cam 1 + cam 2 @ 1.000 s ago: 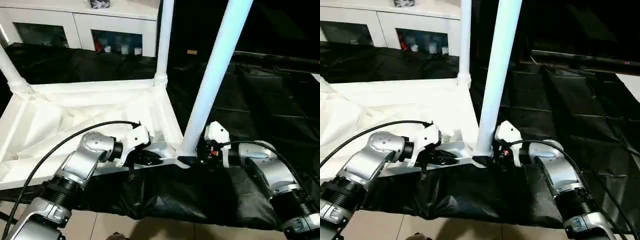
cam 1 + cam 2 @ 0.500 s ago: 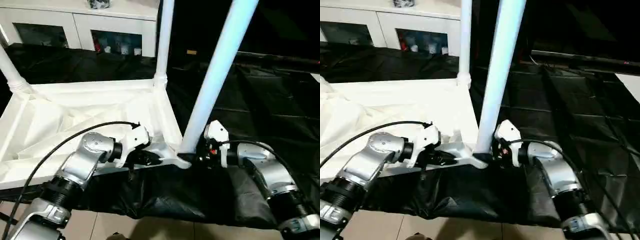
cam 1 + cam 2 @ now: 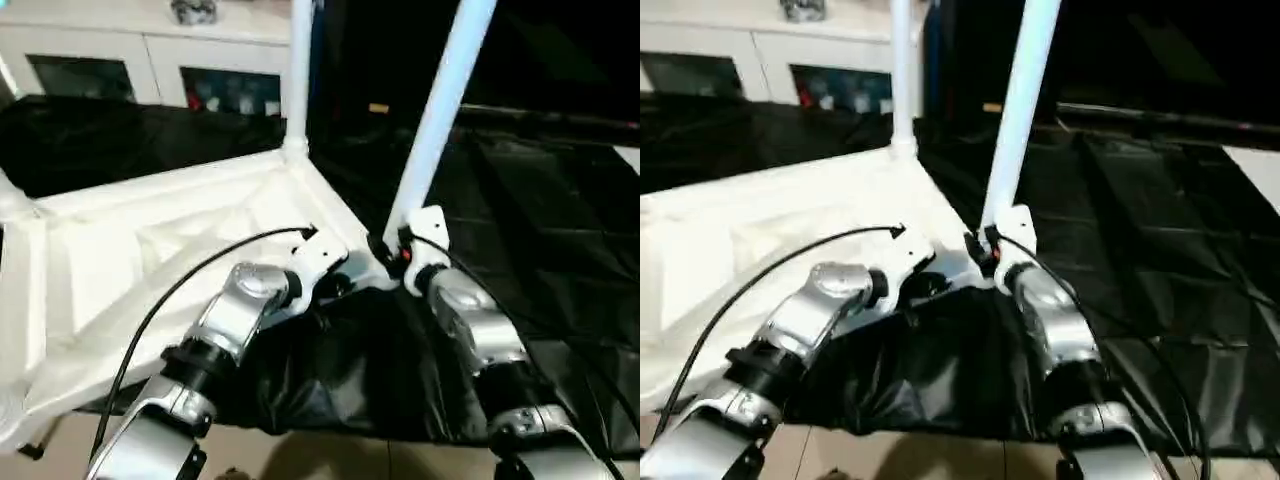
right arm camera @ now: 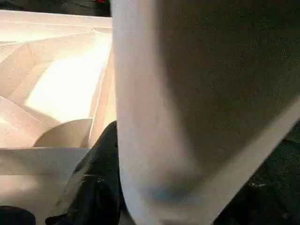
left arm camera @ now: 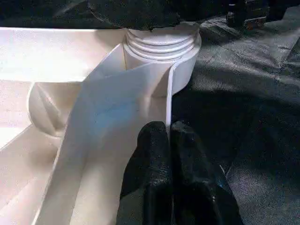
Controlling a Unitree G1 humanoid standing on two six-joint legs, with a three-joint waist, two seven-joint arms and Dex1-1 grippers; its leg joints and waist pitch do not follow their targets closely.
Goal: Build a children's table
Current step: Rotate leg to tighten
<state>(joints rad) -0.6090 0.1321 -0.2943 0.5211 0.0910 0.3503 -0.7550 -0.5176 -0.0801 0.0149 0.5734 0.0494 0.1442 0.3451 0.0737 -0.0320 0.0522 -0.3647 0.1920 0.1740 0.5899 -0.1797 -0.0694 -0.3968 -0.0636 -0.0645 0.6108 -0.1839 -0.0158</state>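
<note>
black sheeting under an upturned children's table (image 3: 150,250); its legs run out of view overhead.
my left jaws (image 5: 168,140) pinch its rim wall beside the corner socket (image 5: 161,51); my right jaws (image 3: 385,250) are almost shut beside the near leg (image 3: 435,120) low down.

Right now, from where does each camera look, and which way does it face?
Head views: look forward and down at the upturned table top, over both forearms.
Left wrist view: looks along the left hand, pinching the table rim by a corner socket.
Right wrist view: close against the leg.
Shared: head and right wrist views show that leg.
</note>
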